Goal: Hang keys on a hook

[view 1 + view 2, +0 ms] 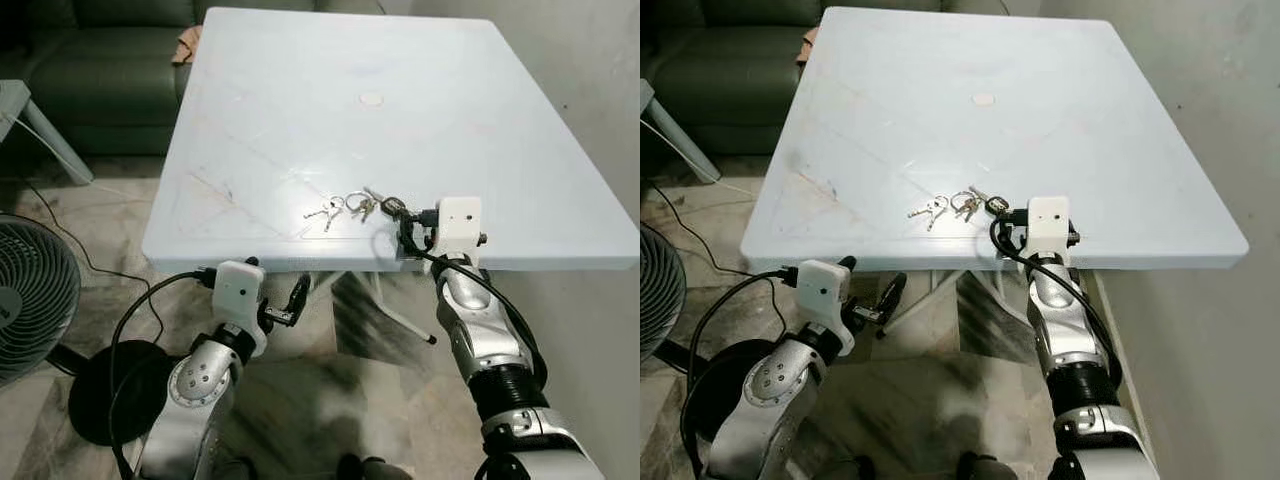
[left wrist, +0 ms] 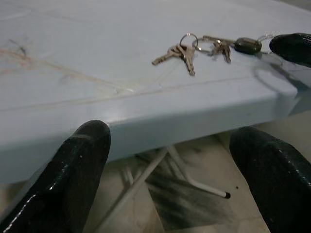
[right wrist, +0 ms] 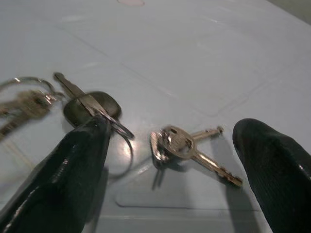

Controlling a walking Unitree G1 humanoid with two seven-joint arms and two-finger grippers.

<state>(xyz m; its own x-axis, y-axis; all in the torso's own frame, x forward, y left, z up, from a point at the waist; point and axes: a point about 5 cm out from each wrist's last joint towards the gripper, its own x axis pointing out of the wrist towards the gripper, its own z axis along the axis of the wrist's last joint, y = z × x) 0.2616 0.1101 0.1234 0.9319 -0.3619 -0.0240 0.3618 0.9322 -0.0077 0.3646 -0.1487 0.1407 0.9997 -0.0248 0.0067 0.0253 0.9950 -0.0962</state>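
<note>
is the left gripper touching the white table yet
Apart. The left eye view shows the left gripper hanging below and in front of the white plastic table's near edge.

White square plastic table [image 1: 300, 110] on thin white legs, faint scuffs across top, round plug at centre. Dark green sofa [image 1: 100, 70] behind, at far left. Black floor fan [image 1: 30, 290] at left, cable trailing over mottled marble-look floor [image 1: 100, 230]. Plain pale wall [image 1: 600, 70] at right.
</note>
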